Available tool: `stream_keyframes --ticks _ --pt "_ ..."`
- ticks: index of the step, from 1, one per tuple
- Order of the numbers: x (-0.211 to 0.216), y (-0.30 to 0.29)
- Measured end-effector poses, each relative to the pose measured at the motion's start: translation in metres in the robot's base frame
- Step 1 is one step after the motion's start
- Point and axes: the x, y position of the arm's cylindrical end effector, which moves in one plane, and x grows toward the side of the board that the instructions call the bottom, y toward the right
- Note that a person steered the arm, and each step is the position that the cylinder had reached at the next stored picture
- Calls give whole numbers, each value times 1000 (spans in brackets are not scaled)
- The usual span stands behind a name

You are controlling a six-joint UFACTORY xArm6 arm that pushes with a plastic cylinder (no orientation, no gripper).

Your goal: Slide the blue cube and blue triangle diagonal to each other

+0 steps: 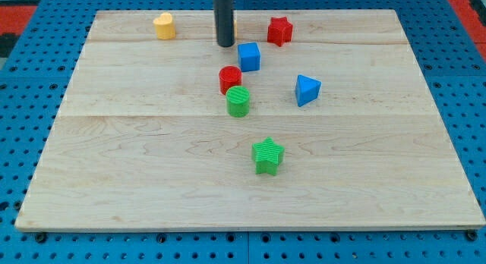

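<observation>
Wooden board on blue pegboard, 8 blocks plus 1 rod.

Nearest the view's bottom: green star, alone, well apart from the rest.

Mid-board: green cylinder touching red cylinder just above it. Blue triangle to the view's right of that pair, near but apart.

Further up: blue cube, up and to the view's left of blue triangle, just beside red cylinder.

Near the view's top: red star right of cube, yellow block (shape unclear, rounded) far left.

My tip down on the board, just left of blue cube and slightly above it, narrow gap, not touching. Plain rod, grasping nothing, nothing to clench or release.
</observation>
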Motion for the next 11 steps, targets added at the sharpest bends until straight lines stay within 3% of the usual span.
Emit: stream_keyframes --ticks 3,5,8,9,10,11 --pt "-11 72" --pt "20 89" --pt "59 59" --pt "59 21" --pt "59 46" --pt "63 122"
